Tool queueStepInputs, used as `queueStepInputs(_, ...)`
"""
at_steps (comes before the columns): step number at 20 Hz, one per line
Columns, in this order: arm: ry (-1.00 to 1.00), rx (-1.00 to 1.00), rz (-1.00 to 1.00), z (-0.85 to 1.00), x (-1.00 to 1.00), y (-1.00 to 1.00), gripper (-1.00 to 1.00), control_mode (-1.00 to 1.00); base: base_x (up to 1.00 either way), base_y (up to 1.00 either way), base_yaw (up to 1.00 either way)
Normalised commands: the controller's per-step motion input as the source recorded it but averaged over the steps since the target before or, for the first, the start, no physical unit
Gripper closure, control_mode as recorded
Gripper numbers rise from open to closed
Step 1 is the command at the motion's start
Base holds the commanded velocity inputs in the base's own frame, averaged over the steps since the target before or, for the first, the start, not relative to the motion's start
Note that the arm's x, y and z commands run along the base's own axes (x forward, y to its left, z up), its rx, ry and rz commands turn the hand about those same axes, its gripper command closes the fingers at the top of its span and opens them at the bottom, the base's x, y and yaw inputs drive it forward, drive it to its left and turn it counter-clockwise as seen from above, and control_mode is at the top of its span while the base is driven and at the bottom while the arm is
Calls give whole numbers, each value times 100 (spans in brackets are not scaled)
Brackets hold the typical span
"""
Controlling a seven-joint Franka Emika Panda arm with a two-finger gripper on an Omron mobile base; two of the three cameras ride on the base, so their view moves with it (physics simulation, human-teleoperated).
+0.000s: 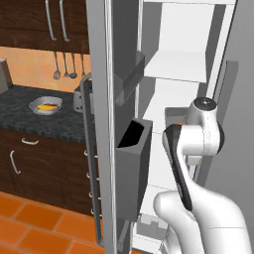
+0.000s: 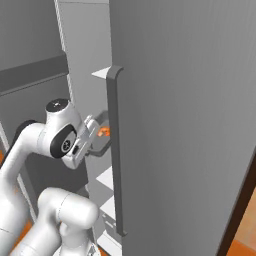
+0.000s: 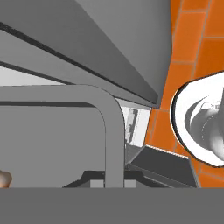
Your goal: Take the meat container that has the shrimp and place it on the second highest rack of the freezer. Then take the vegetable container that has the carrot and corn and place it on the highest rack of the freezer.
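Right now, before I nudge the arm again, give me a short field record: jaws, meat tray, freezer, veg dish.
jaws: shut on the meat container, gripping its near rim
meat container: grey tray, held at the open freezer compartment beside the door handle
shrimp: orange piece lying inside the tray
freezer: door open, white shelves showing inside
vegetable container: pale dish with orange and yellow food, on the dark counter left of the freezer, not yet picked up
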Motion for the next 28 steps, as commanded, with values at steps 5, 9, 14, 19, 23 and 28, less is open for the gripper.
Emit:
queueStepInputs(5,-7,0,-2,-8,30,-8,100,-100,0,0,0)
queueStepInputs(9,-3,0,-4,-1,44,-10,100,-100,0,0,0)
queueStepInputs(14,0,0,-7,0,52,-16,100,-100,0,0,0)
queueStepInputs(19,0,0,-10,-1,57,-15,100,-100,0,0,0)
queueStepInputs(23,0,0,-8,-11,64,-8,100,-100,0,0,0)
queueStepInputs(28,0,0,-2,-26,62,0,100,-100,0,0,0)
